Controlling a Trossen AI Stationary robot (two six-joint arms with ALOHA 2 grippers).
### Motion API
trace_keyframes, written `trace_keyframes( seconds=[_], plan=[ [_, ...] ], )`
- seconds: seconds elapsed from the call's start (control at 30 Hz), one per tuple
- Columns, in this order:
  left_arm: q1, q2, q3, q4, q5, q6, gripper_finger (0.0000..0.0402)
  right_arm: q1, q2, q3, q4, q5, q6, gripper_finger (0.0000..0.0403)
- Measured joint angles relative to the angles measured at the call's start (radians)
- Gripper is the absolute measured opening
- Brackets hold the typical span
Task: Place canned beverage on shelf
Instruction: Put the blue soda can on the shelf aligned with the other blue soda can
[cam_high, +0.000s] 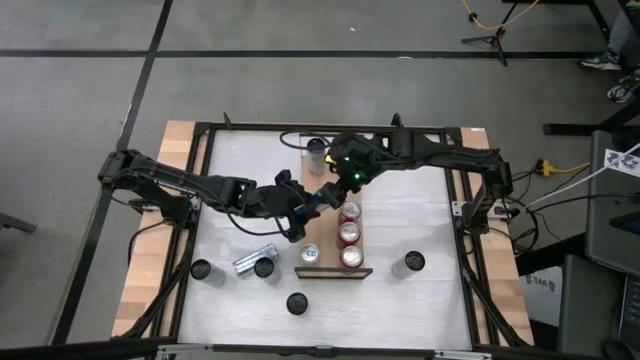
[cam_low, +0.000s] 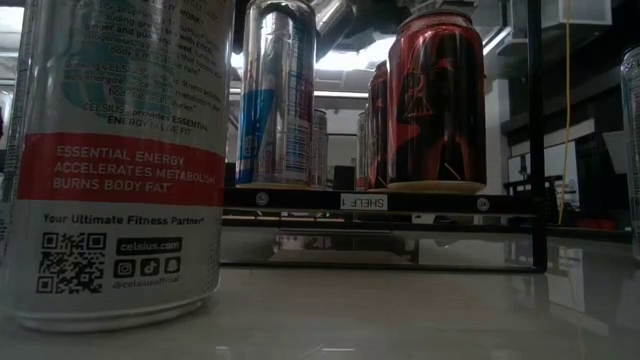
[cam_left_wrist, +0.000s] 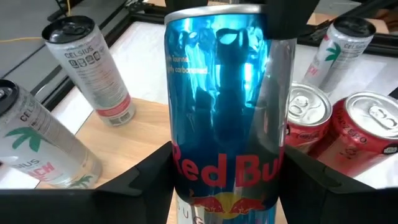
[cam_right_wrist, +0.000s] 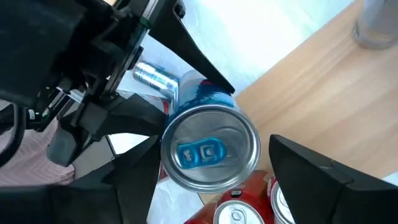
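Left arm comes in from the left side of the tabletop (cam_high: 240, 170) toward the middle. Left tool (cam_left_wrist: 227, 186) is clamped on the blue Red Bull can (cam_left_wrist: 227, 106): dark fingers (cam_left_wrist: 146, 183) press both sides of its lower body and the can sits tilted in the grip. In the high view the left tool (cam_high: 300, 210) sits at the left edge of the shelf's middle.

Shelf (cam_high: 334, 270) is in the middle of the tabletop, dark lip at its near short end. On it: three red cans (cam_high: 350, 233) in a row down the right lane and one blue-top can (cam_high: 309, 255) in the left lane near the lip. Low view shows the red cans (cam_low: 430, 95) and a silver-blue can (cam_low: 278, 95) standing on the shelf (cam_low: 380, 201).

Right arm reaches in from the right. Right tool (cam_right_wrist: 205, 168) is straddling the top of the same Red Bull can (cam_right_wrist: 210, 149), fingers spread wide on either side with visible gaps, not gripping it. From above, the right tool (cam_high: 345, 172) is over the shelf's middle, right next to the left one.

Loose cans on the tabletop: one lying down left of the shelf (cam_high: 250, 262), several upright around it, one tall white Celsius can (cam_low: 115, 160) close to the low camera.
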Motion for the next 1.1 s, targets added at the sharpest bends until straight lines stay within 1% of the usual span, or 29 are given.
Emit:
trace_keyframes(
  seconds=[0.23, 0.5, 0.57, 0.73, 0.83, 0.9, 1.1],
  plan=[
    [0.000, -0.076, 0.000, -0.012, -0.010, 0.027, 0.0213, -0.032, -0.001, 0.056, -0.029, -0.013, -0.045, 0.0287],
    [0.000, -0.182, -0.001, -0.049, -0.027, 0.030, 0.0213, -0.052, 0.000, 0.162, -0.056, 0.001, -0.098, 0.0287],
    [-0.002, -0.188, 0.001, -0.044, -0.013, 0.031, 0.0213, -0.054, 0.000, 0.185, -0.063, 0.022, -0.102, 0.0287],
    [0.000, -0.165, 0.002, -0.088, 0.002, 0.030, 0.0213, -0.053, 0.000, 0.197, -0.027, 0.023, -0.101, 0.0287],
    [-0.002, -0.152, 0.002, -0.106, 0.007, 0.029, 0.0213, -0.052, 0.000, 0.197, -0.043, 0.023, -0.105, 0.0287],
    [-0.007, -0.151, 0.001, -0.105, 0.019, 0.029, 0.0213, -0.051, 0.000, 0.197, -0.077, 0.057, -0.128, 0.0287],
    [-0.025, -0.151, 0.001, -0.098, 0.009, 0.030, 0.0213, -0.051, 0.000, 0.197, -0.232, 0.252, -0.148, 0.0287]
  ],
)
